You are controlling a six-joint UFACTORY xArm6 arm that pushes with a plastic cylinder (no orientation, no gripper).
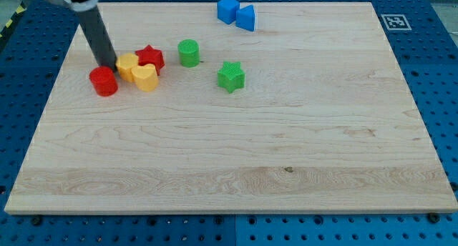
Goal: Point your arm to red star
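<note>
The red star (151, 57) lies near the board's top left, touching two yellow blocks: a yellow one (127, 64) to its left and a yellow heart (145, 78) below it. My tip (107, 64) is at the end of the dark rod, just left of the yellow block and right behind a red cylinder (104, 81). The tip stands about two block widths left of the red star, with the yellow block between them.
A green cylinder (189, 53) and a green star (231, 76) lie right of the cluster. A blue cube (227, 9) and a blue triangular block (246, 18) sit at the top edge. The wooden board (250, 153) rests on a blue pegboard.
</note>
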